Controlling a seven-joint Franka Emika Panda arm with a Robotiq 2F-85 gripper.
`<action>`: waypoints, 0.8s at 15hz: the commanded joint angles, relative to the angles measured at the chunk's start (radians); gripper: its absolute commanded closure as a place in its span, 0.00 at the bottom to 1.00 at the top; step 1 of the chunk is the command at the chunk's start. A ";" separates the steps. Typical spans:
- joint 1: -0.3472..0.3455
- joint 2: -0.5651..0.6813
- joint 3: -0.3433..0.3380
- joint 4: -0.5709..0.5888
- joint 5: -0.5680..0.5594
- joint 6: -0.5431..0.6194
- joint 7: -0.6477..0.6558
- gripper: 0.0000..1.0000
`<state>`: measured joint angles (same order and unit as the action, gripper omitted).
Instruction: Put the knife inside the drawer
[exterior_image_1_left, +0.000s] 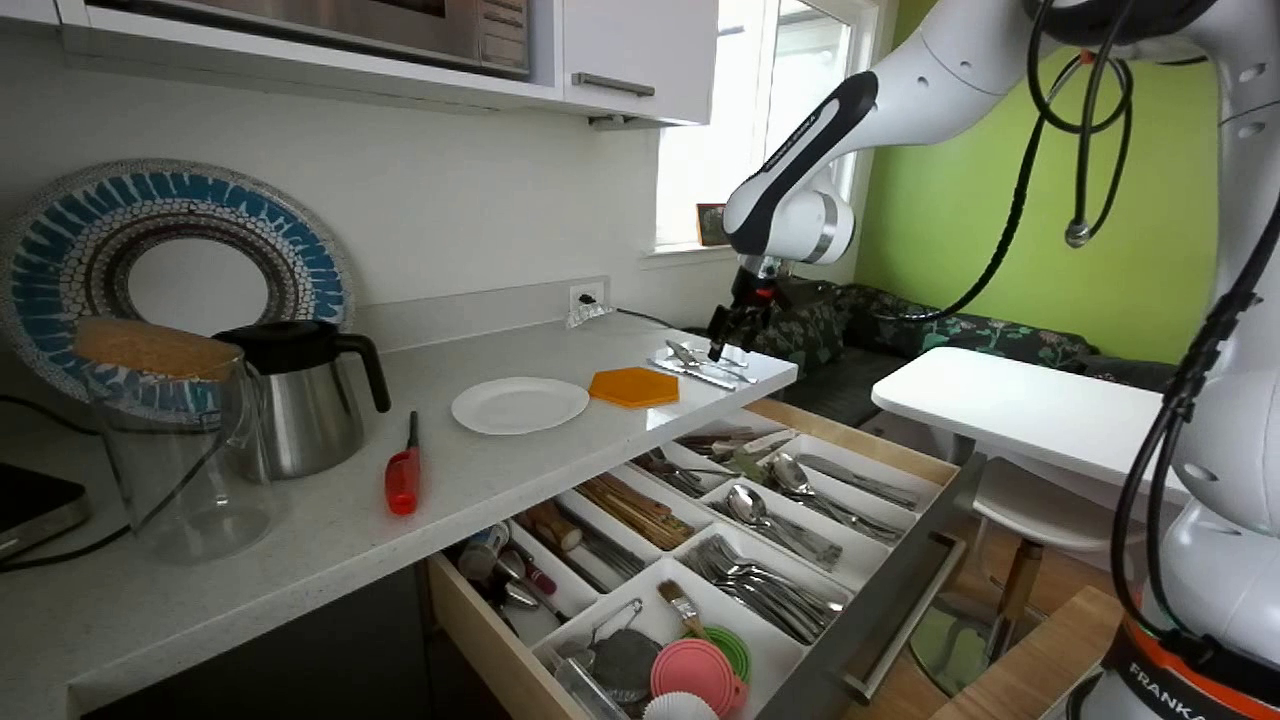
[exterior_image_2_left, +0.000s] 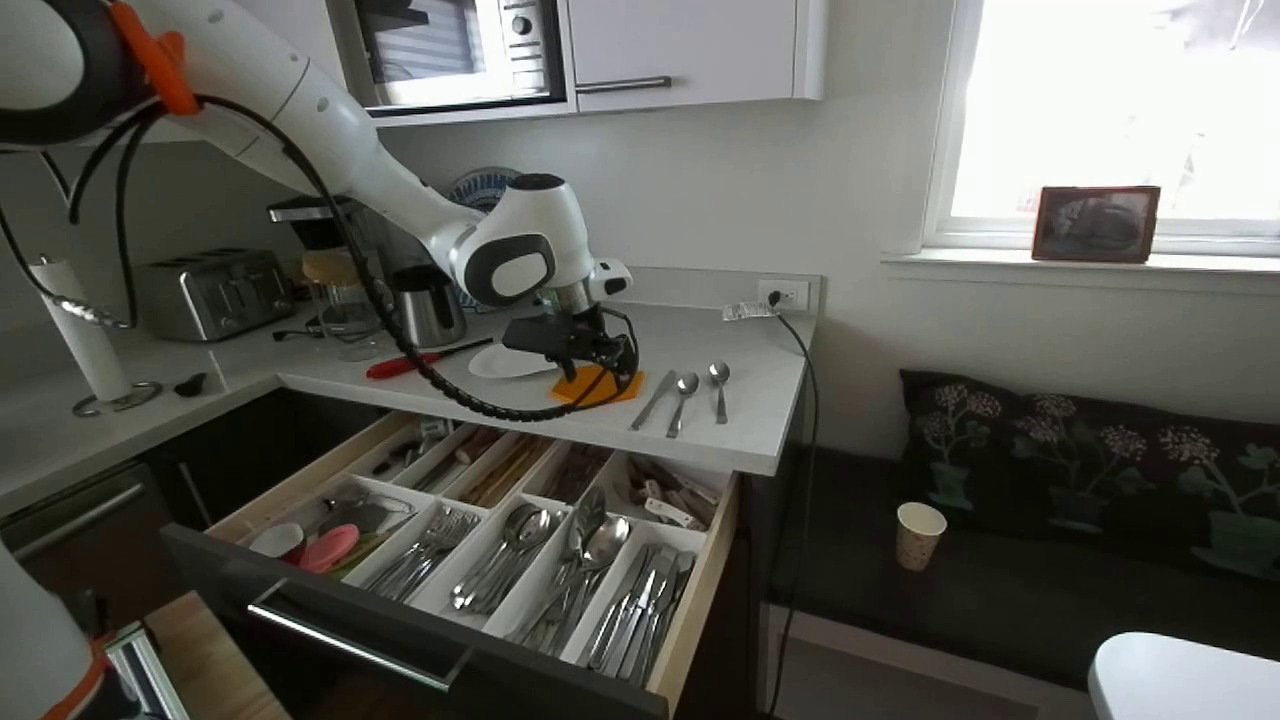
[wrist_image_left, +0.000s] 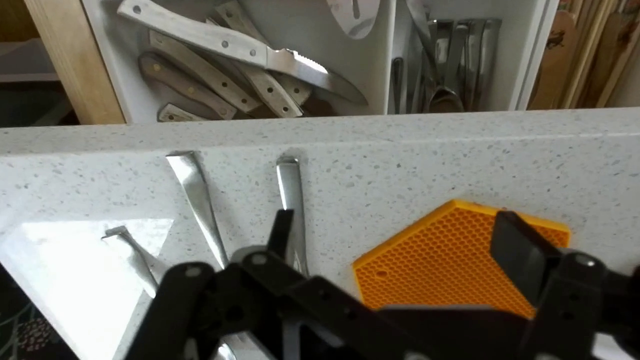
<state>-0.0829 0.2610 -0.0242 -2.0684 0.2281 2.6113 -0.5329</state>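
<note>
The silver knife (exterior_image_2_left: 653, 400) lies on the white counter, left of two spoons (exterior_image_2_left: 681, 395) in an exterior view. Its handle (wrist_image_left: 292, 185) shows in the wrist view, partly hidden by a finger; its blade is hidden there. The wide drawer stands open below the counter, with pale wooden sides (exterior_image_1_left: 900, 455) and a dark front; its side (exterior_image_2_left: 703, 600) also shows in the other viewpoint. It holds cutlery in white compartments. My gripper (wrist_image_left: 400, 240) is open and empty above the counter. Its left finger overlaps the knife handle in the wrist view, and an orange trivet (wrist_image_left: 440, 265) shows between the fingers.
A white plate (exterior_image_1_left: 520, 405) and a red lighter (exterior_image_1_left: 403, 480) lie on the counter. A steel carafe (exterior_image_1_left: 310, 420) stands farther along it. Wall cabinets (exterior_image_2_left: 690, 50) hang above. A power cord (exterior_image_2_left: 812, 400) hangs at the counter's end. A paper cup (exterior_image_2_left: 918, 535) stands on the bench.
</note>
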 joint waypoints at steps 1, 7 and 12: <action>-0.050 0.104 0.046 0.079 -0.002 0.037 -0.030 0.00; -0.127 0.231 0.123 0.191 0.010 0.077 -0.095 0.00; -0.167 0.311 0.157 0.262 -0.009 0.113 -0.099 0.12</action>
<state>-0.2115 0.5144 0.0977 -1.8589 0.2271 2.7057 -0.6110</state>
